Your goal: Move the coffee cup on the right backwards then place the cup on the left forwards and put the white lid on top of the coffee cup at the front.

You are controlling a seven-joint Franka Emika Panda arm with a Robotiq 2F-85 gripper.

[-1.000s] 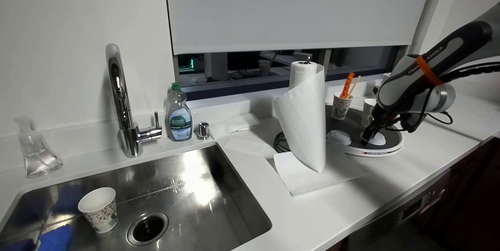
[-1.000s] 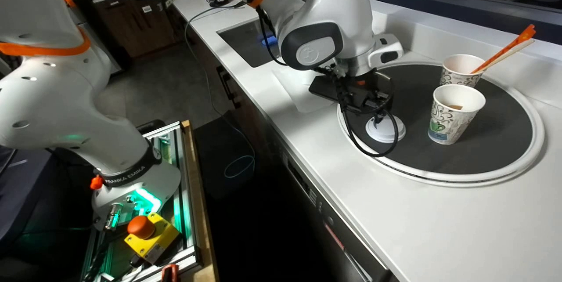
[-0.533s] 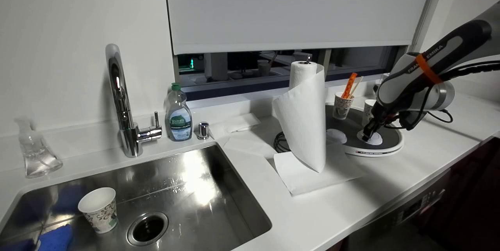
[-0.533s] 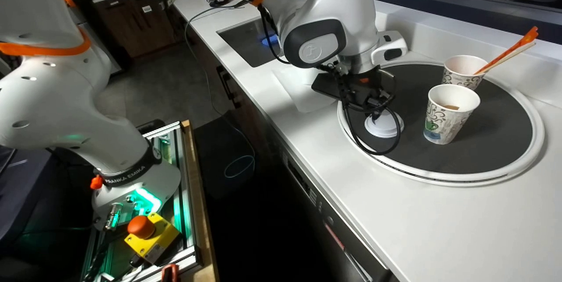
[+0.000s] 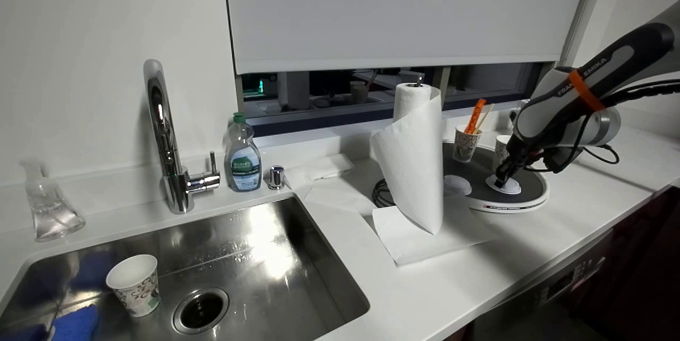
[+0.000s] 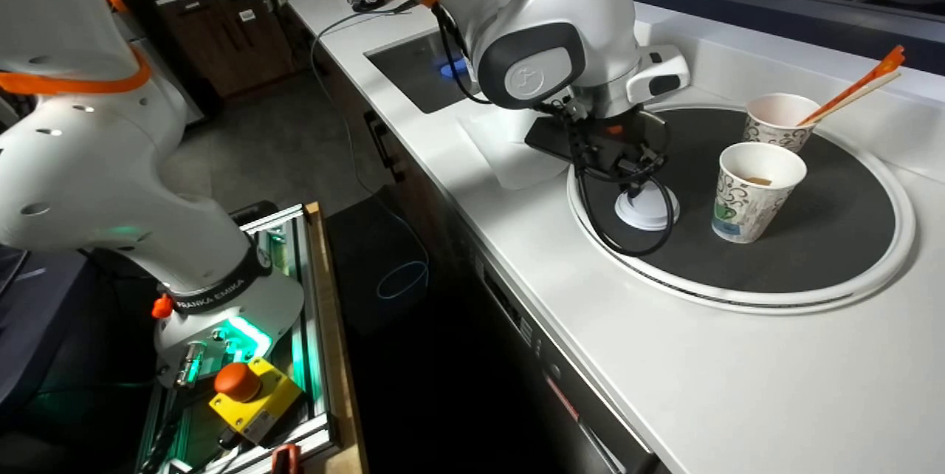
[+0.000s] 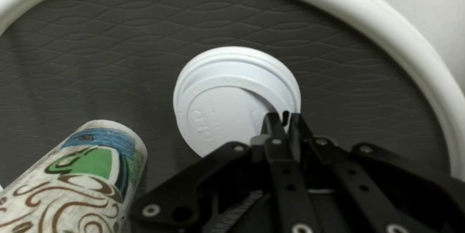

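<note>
In the wrist view we see the claw (image 7: 284,119) with its two tips close together and a narrow gap between them; we cannot tell whether they pinch anything. The white lid (image 7: 221,113) lies right at those tips, which overlap its edge, while most of its round top shows clear of them. In both exterior views we find it on the dark round plate (image 6: 834,230). A patterned paper cup (image 6: 749,212) stands upright near the lid, apart from it. Behind that, in an exterior view, we see another cup (image 6: 775,136) holding an orange stick (image 6: 864,80) and a pale stick (image 6: 860,96). A second lid (image 5: 458,185) shows beside the paper towel roll (image 5: 417,160) on the dark round plate.
</note>
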